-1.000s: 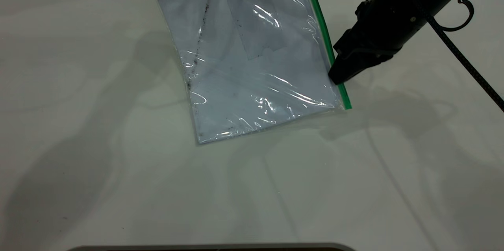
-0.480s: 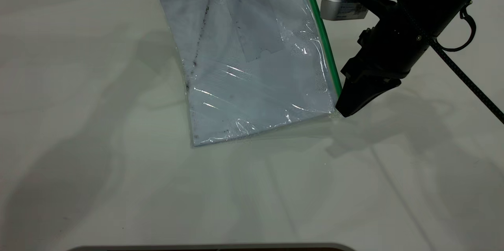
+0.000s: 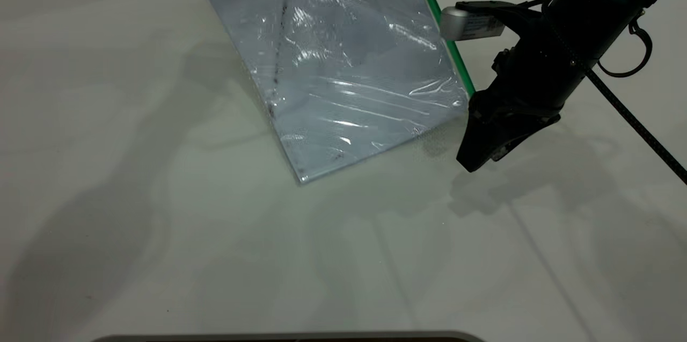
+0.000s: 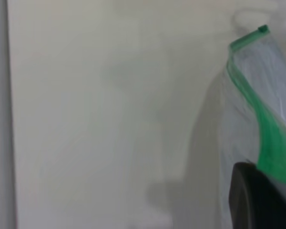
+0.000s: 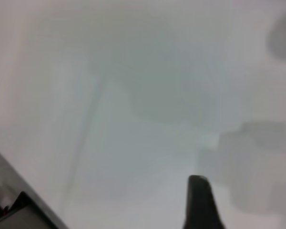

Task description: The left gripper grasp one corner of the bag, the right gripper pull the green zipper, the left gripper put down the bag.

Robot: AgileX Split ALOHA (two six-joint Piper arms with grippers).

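Note:
The bag hangs tilted from above the exterior view's top edge, with its lowest corner at the table. It is clear plastic with a dark smudge line. The green zipper runs down its right edge; I see a green slider tab at its lower end. In the left wrist view one black finger of my left gripper is against the bag's green strip; it is out of the exterior view. My right gripper, cable trailing, is open just below and right of the bag's right corner, apart from it. The right wrist view shows its tip over bare table.
The white table stretches wide to the left and front of the bag. A silver camera body sits on the right arm beside the green edge. A dark curved rim shows at the front edge.
The right gripper slid down along the green edge, passed the bag's corner and now stands free of it. The bag swung, and its right corner rose off the table.

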